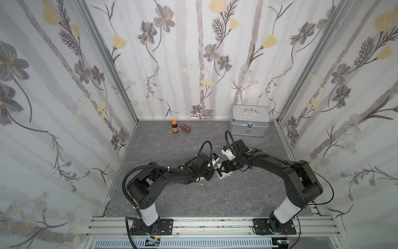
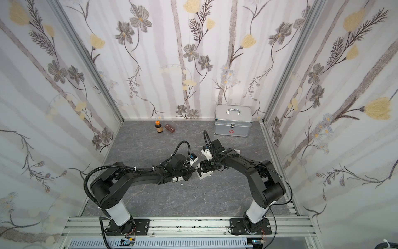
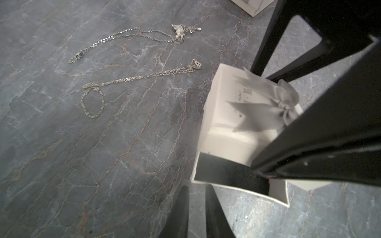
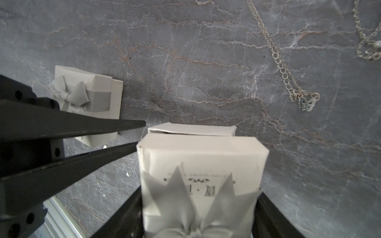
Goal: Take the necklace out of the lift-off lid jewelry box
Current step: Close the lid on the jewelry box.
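The white lift-off lid (image 4: 202,160) with a grey ribbon bow sits between the fingers of my right gripper (image 4: 200,193), which is shut on it and holds it just above the jewelry box base (image 4: 191,130). In the left wrist view the lid (image 3: 237,107) hangs tilted over the base (image 3: 226,175), whose inside looks dark. My left gripper (image 3: 196,187) has its fingers close together astride a corner of the base's wall. The necklace is hidden; nothing of it shows inside the base. In both top views the two grippers meet over the box (image 1: 224,175) (image 2: 204,175) at mid-table.
Two fine silvery chains (image 3: 134,78) (image 3: 123,37) lie loose on the grey marble table. A second bowed white box (image 4: 86,99) stands beside the left arm. At the back are a metal first-aid case (image 1: 249,120), a small amber bottle (image 1: 175,127) and a brown bar (image 1: 185,128).
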Robot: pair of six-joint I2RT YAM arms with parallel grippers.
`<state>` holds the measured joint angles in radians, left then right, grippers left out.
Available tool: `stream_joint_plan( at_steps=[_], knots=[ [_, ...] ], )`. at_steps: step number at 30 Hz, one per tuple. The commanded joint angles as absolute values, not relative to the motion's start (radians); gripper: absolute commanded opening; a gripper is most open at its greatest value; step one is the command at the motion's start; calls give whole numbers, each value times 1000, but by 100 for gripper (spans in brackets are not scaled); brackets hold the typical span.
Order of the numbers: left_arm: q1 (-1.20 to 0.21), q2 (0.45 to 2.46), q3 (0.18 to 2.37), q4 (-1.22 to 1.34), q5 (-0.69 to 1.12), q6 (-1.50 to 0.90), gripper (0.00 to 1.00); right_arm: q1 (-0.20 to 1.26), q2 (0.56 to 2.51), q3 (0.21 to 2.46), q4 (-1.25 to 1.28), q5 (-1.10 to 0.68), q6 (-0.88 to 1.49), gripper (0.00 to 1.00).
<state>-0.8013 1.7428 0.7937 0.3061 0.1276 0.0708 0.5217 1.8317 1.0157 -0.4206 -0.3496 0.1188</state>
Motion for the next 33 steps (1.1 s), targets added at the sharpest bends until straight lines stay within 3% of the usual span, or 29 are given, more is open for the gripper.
stream_joint_plan(
  at_steps=[1,18,33],
  knots=[
    [-802,1754,801,353,89,60,17,526,1832,1022,-403,-380,103,70],
    [-799,1786,807,408,37,60,17,515,1804,1053,-439,-339,126,70],
    [-794,1814,825,446,21,72,17,499,1911,1145,-472,-386,110,71]
  ],
)
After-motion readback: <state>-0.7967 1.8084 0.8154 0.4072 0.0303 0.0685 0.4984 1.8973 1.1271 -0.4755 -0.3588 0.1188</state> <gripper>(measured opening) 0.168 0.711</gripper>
